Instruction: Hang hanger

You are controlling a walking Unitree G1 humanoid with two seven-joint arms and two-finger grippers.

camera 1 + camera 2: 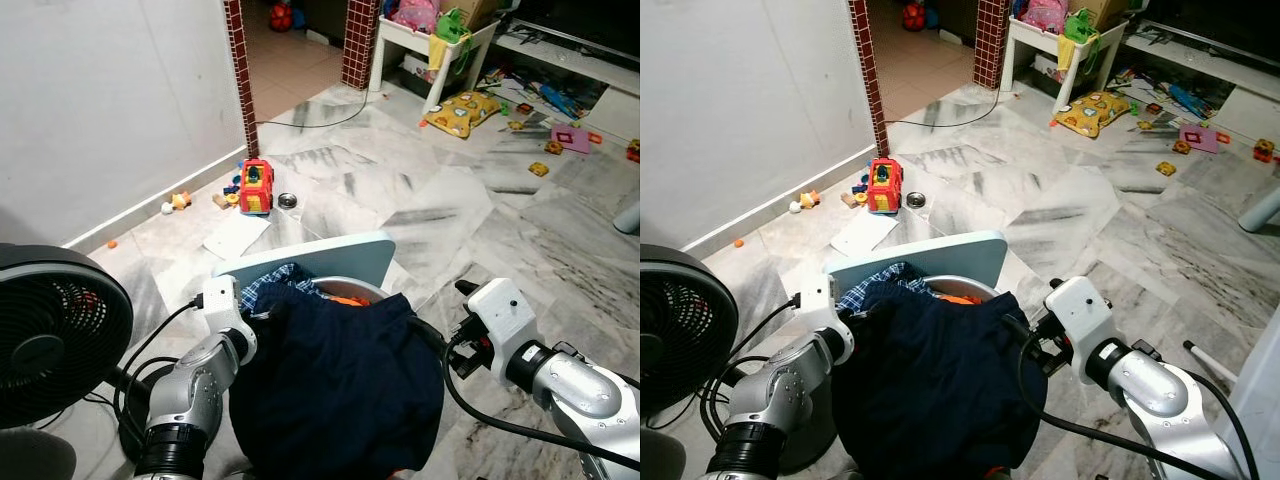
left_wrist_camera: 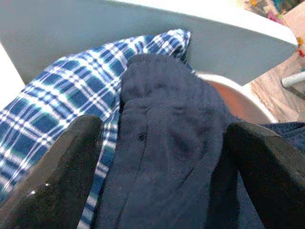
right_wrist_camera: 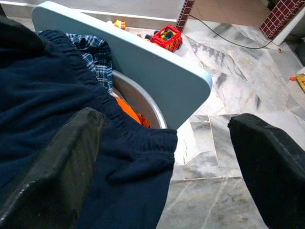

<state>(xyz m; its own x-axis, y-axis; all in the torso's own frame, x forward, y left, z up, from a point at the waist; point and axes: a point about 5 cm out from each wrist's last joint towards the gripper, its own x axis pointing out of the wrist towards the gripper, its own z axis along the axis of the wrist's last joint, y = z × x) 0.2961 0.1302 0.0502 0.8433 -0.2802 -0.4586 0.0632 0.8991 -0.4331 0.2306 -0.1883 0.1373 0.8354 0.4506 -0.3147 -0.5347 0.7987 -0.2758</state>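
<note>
Both arms reach forward to a heap of laundry directly in front of the robot.

A dark navy garment (image 1: 340, 390) with an elastic waistband lies draped over the top of a round basin (image 3: 138, 102). A blue plaid shirt (image 2: 57, 114) lies under it on the robot's left side, and an orange item (image 3: 131, 110) shows inside the basin. A pale blue board (image 1: 330, 258) stands tilted against the far rim of the basin.

Left tool (image 2: 162, 157): released, fingers spread wide. The navy garment and the edge of the plaid shirt lie between the two fingers. Whether the fingers press into the cloth cannot be told.

Right tool (image 3: 167, 162): released, fingers spread wide. One finger (image 3: 57, 157) lies against the waistband of the navy garment; the other finger (image 3: 271, 162) stands apart over the marble floor (image 1: 420, 190).

No hanger can be made out.

A black fan (image 1: 50, 335) stands at the robot's left, just beside the left arm. A red toy truck (image 1: 256, 186) sits on the floor near the white wall (image 1: 110, 100), with small toys beside it. More toys lie scattered further off around a white shelf unit (image 1: 440, 45).
</note>
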